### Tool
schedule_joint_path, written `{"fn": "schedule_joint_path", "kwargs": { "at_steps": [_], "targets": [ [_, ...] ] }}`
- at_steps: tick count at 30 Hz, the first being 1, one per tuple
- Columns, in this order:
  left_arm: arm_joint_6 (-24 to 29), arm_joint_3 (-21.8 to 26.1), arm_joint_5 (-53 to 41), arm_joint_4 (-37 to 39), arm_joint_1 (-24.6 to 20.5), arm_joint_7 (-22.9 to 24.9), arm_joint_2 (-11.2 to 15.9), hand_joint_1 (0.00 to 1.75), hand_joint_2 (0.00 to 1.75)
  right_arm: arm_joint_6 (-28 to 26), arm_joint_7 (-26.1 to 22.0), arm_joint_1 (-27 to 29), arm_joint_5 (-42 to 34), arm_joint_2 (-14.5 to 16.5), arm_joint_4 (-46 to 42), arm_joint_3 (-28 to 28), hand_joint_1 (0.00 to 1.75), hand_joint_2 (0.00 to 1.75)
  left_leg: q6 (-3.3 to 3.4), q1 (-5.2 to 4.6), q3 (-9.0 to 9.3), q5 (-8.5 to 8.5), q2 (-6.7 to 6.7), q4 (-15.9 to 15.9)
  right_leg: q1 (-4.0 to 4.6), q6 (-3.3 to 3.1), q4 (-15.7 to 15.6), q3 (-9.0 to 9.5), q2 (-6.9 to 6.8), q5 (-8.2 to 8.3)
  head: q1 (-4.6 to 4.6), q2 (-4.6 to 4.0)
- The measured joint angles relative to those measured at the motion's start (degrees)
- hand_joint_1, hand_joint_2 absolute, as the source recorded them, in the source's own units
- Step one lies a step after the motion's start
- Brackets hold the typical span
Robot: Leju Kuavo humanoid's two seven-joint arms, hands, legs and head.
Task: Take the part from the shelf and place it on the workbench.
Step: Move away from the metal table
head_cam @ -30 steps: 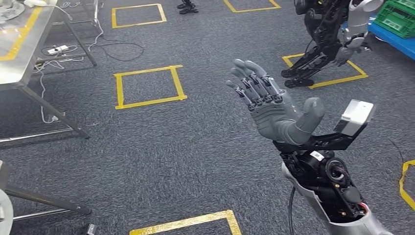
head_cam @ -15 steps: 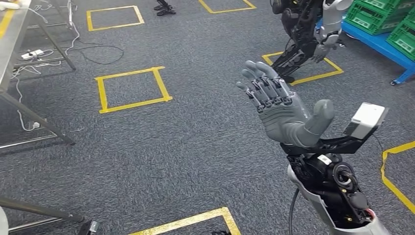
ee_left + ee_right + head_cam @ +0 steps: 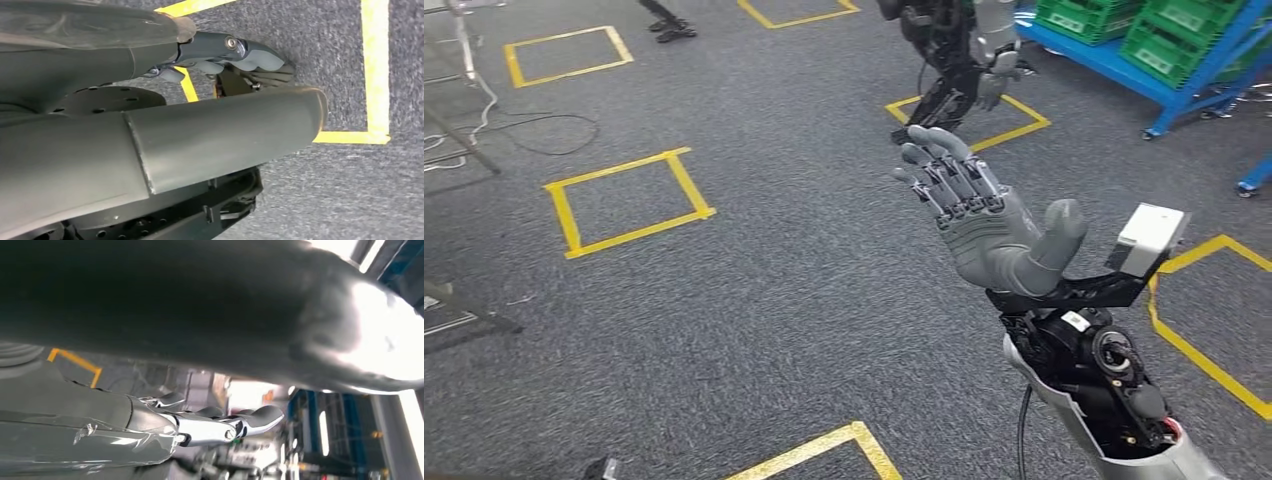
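Note:
My right hand (image 3: 989, 225) is raised in front of me, palm up with fingers spread, and holds nothing. In the right wrist view its fingers (image 3: 227, 427) stretch out flat under the dark thumb, and the picture is blurred. A blue shelf (image 3: 1124, 68) carrying green crates (image 3: 1169, 50) stands at the far right in the head view. I cannot pick out the part on it. My left hand (image 3: 225, 125) hangs over the carpet with its fingers (image 3: 252, 55) loosely extended and nothing in them.
Another dark robot (image 3: 949, 45) stands on a yellow floor square beside the shelf. Yellow tape squares (image 3: 624, 195) mark the grey carpet. Cables (image 3: 534, 125) and metal table legs (image 3: 474, 130) lie at the far left. A white camera box (image 3: 1149, 238) sits at my right wrist.
The whole view has swung to the right: the metal table has slid out at the left and the blue shelf has come in at the right. My right hand keeps its raised pose.

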Motion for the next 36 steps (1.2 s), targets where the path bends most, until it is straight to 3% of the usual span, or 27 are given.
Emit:
{"fn": "schedule_joint_path", "kwargs": {
  "at_steps": [2, 3, 6, 8, 10, 11, 12, 13, 14, 16, 17, 19, 21, 23, 26, 27, 28, 29, 32, 34, 36],
  "targets": [
    [0.0, 0.0, 0.1, 0.0, -0.1, 0.0, 0.3, 0.00, 0.00, -2.4, 1.9, 0.1, 3.8, -0.1, 0.0, -0.2, 0.00, 0.00, 0.78, -0.25, 3.61, 3.15, -1.58, -7.9, 0.09, 0.23, 0.0, -0.13, 1.08, 0.16, -0.05, 0.00],
    [0.0, -0.1, 0.1, 0.0, -0.2, 0.0, 0.4, 0.00, 0.00, -4.2, 3.5, 0.2, 6.8, -0.2, 0.1, -0.3, 0.00, 0.00, 0.97, -0.38, 4.54, 3.69, -2.04, -10.0, 0.08, 0.45, 0.1, -0.26, 1.55, 0.25, -0.09, 0.00],
    [-0.1, -0.1, 0.4, 0.0, -0.3, 0.0, 0.5, 0.00, 0.00, -9.8, 8.8, 0.9, 16.7, -1.0, 1.0, -1.0, 0.00, 0.00, 1.24, -0.35, 5.06, 4.15, -1.06, -11.5, -0.08, 1.32, 0.0, -0.58, 2.42, 0.48, -0.13, 0.00],
    [-0.3, -0.1, 0.5, 0.0, -0.3, 0.0, 0.4, 0.00, 0.00, -13.0, 13.0, 1.2, 23.3, -1.9, 3.0, -1.7, 0.00, 0.00, 1.66, -0.07, 5.33, 4.78, -0.02, -12.5, 0.12, 1.87, 2.3, -1.67, 0.56, -1.30, 0.14, 0.00],
    [-0.5, -0.1, 0.6, 0.0, -0.3, 0.0, 0.4, 0.00, 0.00, -16.2, 16.3, 1.5, 29.4, -3.0, 6.6, -2.6, 0.00, 0.00, 1.89, -0.05, 5.36, 5.06, 0.87, -12.9, 0.13, 2.35, 9.3, -4.65, -2.16, -5.26, 0.64, 0.00],
    [-0.6, -0.1, 0.6, 0.0, -0.2, 0.1, 0.4, 0.00, 0.00, -17.4, 17.3, 1.8, 31.4, -3.6, 8.6, -3.1, 0.00, 0.00, 1.90, -0.07, 5.30, 5.07, 1.35, -12.9, -0.04, 2.59, 13.1, -6.33, -2.80, -6.97, 0.90, 0.00],
    [-0.7, -0.1, 0.7, 0.0, -0.1, 0.2, 0.4, 0.00, 0.00, -18.2, 18.2, 2.1, 32.8, -4.1, 10.8, -3.5, 0.00, 0.00, 1.89, -0.08, 5.26, 5.06, 1.82, -12.9, -0.26, 2.82, 15.7, -7.39, -3.12, -7.77, 1.14, 0.00],
    [-0.8, -0.1, 0.7, 0.0, 0.0, 0.3, 0.4, 0.00, 0.00, -18.6, 19.2, 2.3, 33.7, -4.5, 12.9, -3.9, 0.00, 0.00, 1.84, -0.06, 5.24, 5.02, 2.32, -12.8, -0.49, 3.07, 16.0, -7.44, -3.32, -7.44, 1.36, 0.00],
    [-0.8, -0.2, 0.6, 0.0, 0.0, 0.4, 0.3, 0.00, 0.00, -19.1, 20.1, 2.3, 34.2, -4.9, 15.5, -4.3, 0.00, 0.00, 1.71, -0.01, 5.23, 4.94, 2.78, -12.8, -0.73, 3.32, 13.9, -6.23, -3.60, -6.00, 1.54, 0.00],
    [-0.9, -0.4, 0.5, 0.0, -0.1, 0.5, 0.2, 0.00, 0.00, -19.8, 19.9, 2.2, 33.4, -5.6, 22.5, -5.3, 0.00, 0.00, 1.20, 0.07, 5.23, 4.56, 3.52, -12.3, -0.94, 3.68, 5.6, -1.79, -5.05, -2.48, 1.80, 0.00],
    [-1.0, -0.5, 0.5, 0.0, -0.1, 0.5, 0.2, 0.00, 0.00, -20.1, 18.9, 2.1, 32.0, -5.9, 27.1, -6.0, 0.00, 0.00, 0.89, 0.06, 5.20, 4.35, 3.75, -11.9, -0.90, 3.52, 2.1, -0.03, -5.63, -1.38, 1.86, 0.00],
    [-1.0, -0.6, 0.3, 0.0, -0.1, 0.5, 0.3, 0.00, 0.00, -20.6, 16.5, 2.1, 28.4, -6.2, 37.3, -7.6, 0.00, 0.00, 0.39, -0.03, 5.16, 4.14, 4.02, -11.5, -0.54, 2.81, -0.3, 1.03, -5.97, -1.18, 1.73, 0.00],
    [-1.0, -0.8, 0.1, 0.0, -0.1, 0.5, 0.2, 0.00, 0.00, -21.0, 15.2, 2.5, 25.9, -6.3, 45.7, -9.1, 0.00, 0.00, -0.02, 0.07, 5.16, 3.98, 4.30, -11.4, -0.43, 2.04, -0.4, 0.99, -5.15, -0.95, 1.47, 0.00],
    [-1.1, -0.9, 0.0, 0.0, -0.1, 0.5, 0.1, 0.00, 0.00, -21.2, 14.8, 2.7, 25.1, -6.3, 51.7, -10.0, 0.00, 0.00, -0.47, 0.26, 4.45, 2.49, 3.51, -9.6, -0.58, 1.44, -0.5, 1.02, -4.40, -0.74, 1.25, 0.00],
    [-1.1, -1.0, 0.0, 0.0, -0.1, 0.5, 0.1, 0.00, 0.00, -21.3, 15.0, 2.4, 25.0, -6.3, 58.7, -10.8, 0.00, 0.00, -0.79, 0.34, -1.01, -3.04, 1.33, 2.0, -0.63, 1.02, -0.6, 0.85, -3.07, -0.54, 0.33, 0.00],
    [-1.1, -1.0, 0.0, 0.0, 0.0, 0.5, 0.1, 0.00, 0.00, -21.3, 15.1, 2.4, 25.0, -6.3, 61.1, -11.0, 0.00, 0.00, -0.74, 0.31, -3.06, -4.24, 0.99, 5.9, -0.55, 0.96, -0.6, 0.80, -2.48, -0.51, 0.11, 0.00],
    [-1.1, -1.0, 0.0, 0.0, 0.1, 0.5, 0.1, 0.00, 0.00, -21.3, 15.3, 2.4, 25.0, -6.3, 63.0, -11.2, 0.00, 0.00, -0.53, 0.26, -4.02, -4.07, 0.86, 7.3, -0.46, 0.93, -0.6, 0.79, -1.88, -0.49, 0.02, 0.00],
    [-1.2, -1.0, 0.0, 0.0, 0.2, 0.5, 0.1, 0.00, 0.00, -21.3, 15.3, 2.4, 25.0, -6.3, 64.8, -11.3, 0.00, 0.00, -0.20, 0.18, -3.81, -2.75, 0.72, 6.2, -0.39, 0.90, -0.6, 0.80, -1.22, -0.46, -0.02, 0.00],
    [-1.2, -1.1, 0.0, 0.0, 0.0, 0.5, 0.2, 0.00, 0.00, -21.2, 15.4, 1.9, 25.0, -6.2, 69.0, -11.7, 0.00, 0.00, 1.27, -0.33, 1.63, 3.51, -1.53, -6.3, -0.38, 0.94, -0.5, 0.77, 0.71, -0.37, -0.10, 0.00],
    [-1.2, -1.1, 0.0, 0.0, -0.1, 0.5, 0.4, 0.00, 0.00, -21.2, 15.3, 1.7, 25.0, -6.0, 71.4, -12.0, 0.00, 0.00, 1.70, -0.64, 3.79, 4.87, -2.60, -10.9, -0.52, 1.26, -0.6, 0.57, 1.78, -0.25, -0.14, 0.00],
    [-1.2, -1.2, 0.0, 0.0, -0.2, 0.5, 0.5, 0.00, 0.00, -21.1, 15.6, 1.6, 24.9, -5.8, 73.5, -12.2, 0.00, 0.00, 1.75, -0.74, 4.19, 4.97, -1.71, -11.7, -0.63, 1.86, -0.8, 0.43, 2.66, -0.09, -0.16, 0.00]
  ]
}}
